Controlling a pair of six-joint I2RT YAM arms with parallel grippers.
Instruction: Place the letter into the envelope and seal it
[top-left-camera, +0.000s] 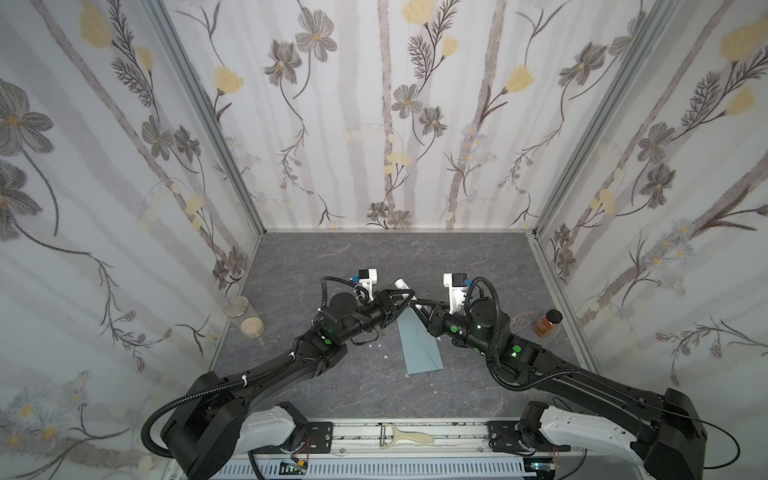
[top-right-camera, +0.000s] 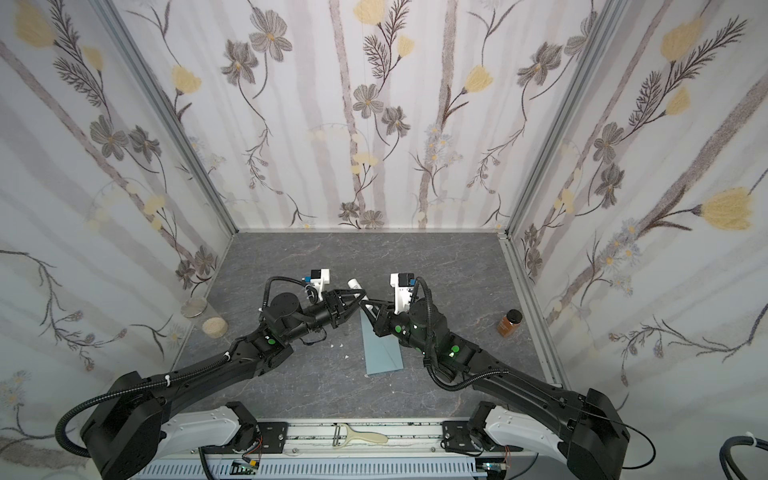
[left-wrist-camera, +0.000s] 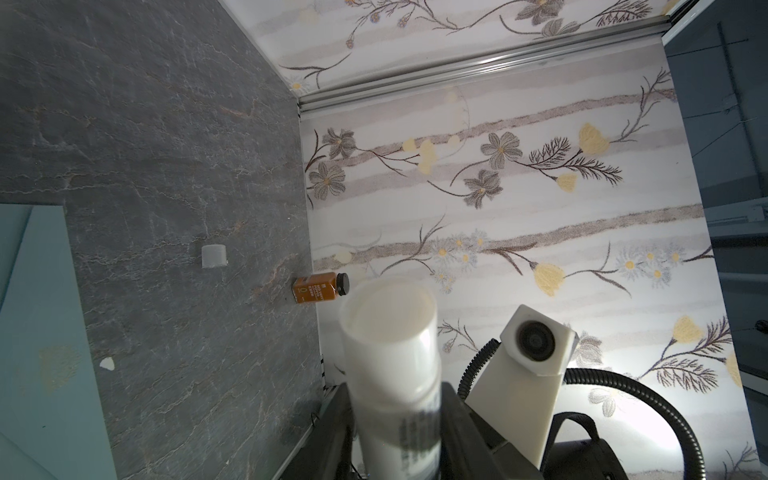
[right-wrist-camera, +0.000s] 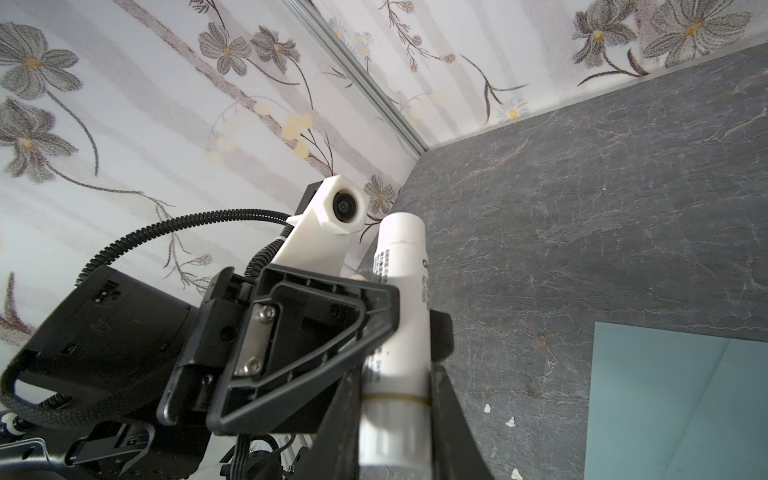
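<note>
The blue-grey envelope (top-left-camera: 419, 353) (top-right-camera: 382, 353) lies flat on the dark table, between and just in front of both grippers. Its edge also shows in the wrist views (left-wrist-camera: 37, 332) (right-wrist-camera: 681, 407). The letter is hidden. Above the envelope's far end, both grippers hold a white glue stick (top-left-camera: 401, 284) (top-right-camera: 354, 284). My left gripper (top-left-camera: 405, 297) (left-wrist-camera: 397, 399) is shut on the tube's body. My right gripper (top-left-camera: 417, 309) (right-wrist-camera: 395, 395) is shut on its lower end, at the seam ring. A small white cap (left-wrist-camera: 214, 256) lies on the table.
A clear jar (top-left-camera: 245, 318) stands by the left wall and an amber bottle (top-left-camera: 547, 322) by the right wall. Small white scraps (top-left-camera: 384, 356) dot the table near the envelope. A peeler (top-left-camera: 405, 436) rests on the front rail.
</note>
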